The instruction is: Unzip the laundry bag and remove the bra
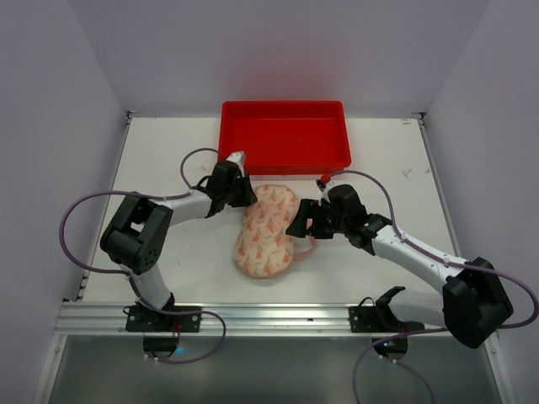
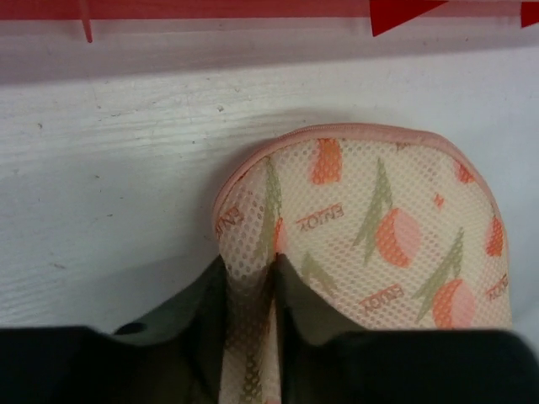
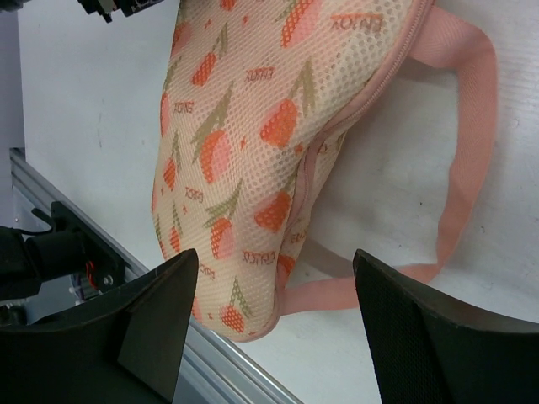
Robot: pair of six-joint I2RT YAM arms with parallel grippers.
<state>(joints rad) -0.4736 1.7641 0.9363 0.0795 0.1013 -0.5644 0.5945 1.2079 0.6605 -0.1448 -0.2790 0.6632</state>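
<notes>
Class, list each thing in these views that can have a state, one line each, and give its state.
Laundry bag: zipped shut as far as visible, lying flat.
Left pincer: shut on the laundry bag's far end.
Right pincer: open, holding nothing, at the bag's right side.
Red tray: upright, empty.

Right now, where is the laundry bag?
The laundry bag lies mid-table in the top view, just in front of the red tray, left gripper pinching its far end, right gripper beside it.

The top camera looked down from behind. Both wrist cameras closely faced the same laundry bag (image 2: 370, 227).
</notes>
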